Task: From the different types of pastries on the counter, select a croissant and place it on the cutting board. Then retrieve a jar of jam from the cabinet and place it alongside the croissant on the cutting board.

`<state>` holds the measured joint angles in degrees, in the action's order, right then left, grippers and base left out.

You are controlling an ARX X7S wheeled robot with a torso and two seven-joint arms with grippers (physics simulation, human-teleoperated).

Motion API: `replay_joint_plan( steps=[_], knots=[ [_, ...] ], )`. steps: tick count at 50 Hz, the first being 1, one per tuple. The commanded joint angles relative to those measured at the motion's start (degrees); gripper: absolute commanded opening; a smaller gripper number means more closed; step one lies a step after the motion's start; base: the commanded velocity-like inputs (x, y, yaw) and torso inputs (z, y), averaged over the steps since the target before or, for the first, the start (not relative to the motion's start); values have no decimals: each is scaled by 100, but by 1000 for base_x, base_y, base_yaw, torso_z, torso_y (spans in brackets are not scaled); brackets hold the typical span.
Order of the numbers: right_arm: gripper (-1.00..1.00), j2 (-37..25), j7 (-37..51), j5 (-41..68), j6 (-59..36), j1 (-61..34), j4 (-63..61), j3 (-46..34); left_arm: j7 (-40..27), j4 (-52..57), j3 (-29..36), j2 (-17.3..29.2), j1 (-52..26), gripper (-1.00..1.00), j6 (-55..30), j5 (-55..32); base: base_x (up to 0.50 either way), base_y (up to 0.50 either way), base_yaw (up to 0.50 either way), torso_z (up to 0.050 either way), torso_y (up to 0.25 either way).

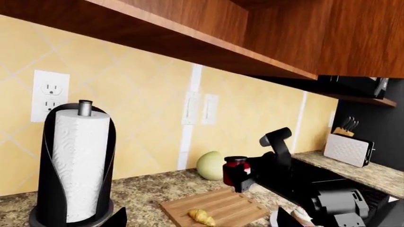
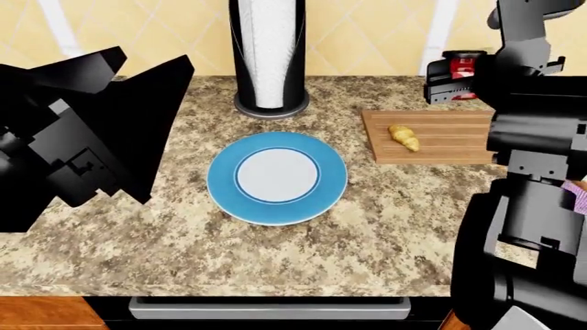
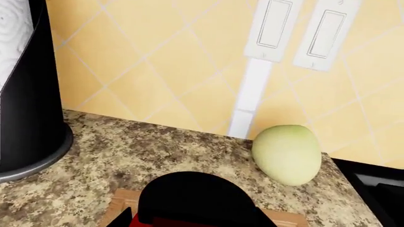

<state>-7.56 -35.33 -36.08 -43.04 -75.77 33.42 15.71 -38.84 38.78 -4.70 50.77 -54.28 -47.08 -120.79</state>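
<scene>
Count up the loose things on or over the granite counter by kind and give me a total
Pastries: more than 1, the croissant on the cutting board and others to the right of it
Jars: 1, the jar of jam held in the right gripper
Boards: 1, the cutting board
Plates: 1, the blue plate
Paper towel rolls: 1, the paper towel holder
Fruit: 1, the pale green fruit
Total: more than 6

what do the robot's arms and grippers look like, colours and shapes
Both arms are matte black, built from blocky, angular housings with no markings or visible cables. The left gripper ends in broad, flat, wedge-shaped black fingers. The right gripper has a black squared body with ribbed edges; behind it the right arm stacks boxy segments onto a rounded, glossy cylindrical link.
</scene>
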Motion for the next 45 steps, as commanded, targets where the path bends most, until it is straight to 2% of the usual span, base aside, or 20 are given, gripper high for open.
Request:
replay_joint_plan(
  steps=[1,18,30,38,45],
  knots=[
    [-100,-19,308,130,505,218,246,51,28,-16,28,-5,7,100,-11,38,0,0,0,0,0],
    [-100,-108,946,220,794,315,1003,132,48,-22,32,-5,69,100,-5,79,0,0,0,0,1],
    [-100,-213,1342,515,1475,242,1421,309,58,-79,153,-53,-30,100,-24,134,0,0,0,0,1],
    [-100,-308,1697,811,2483,61,1662,415,36,-88,222,-44,-101,100,-40,128,0,0,0,1,0],
    [-100,-379,1710,815,2680,-33,1729,342,44,-94,268,-63,-137,100,-48,150,0,0,0,0,1]
  ],
)
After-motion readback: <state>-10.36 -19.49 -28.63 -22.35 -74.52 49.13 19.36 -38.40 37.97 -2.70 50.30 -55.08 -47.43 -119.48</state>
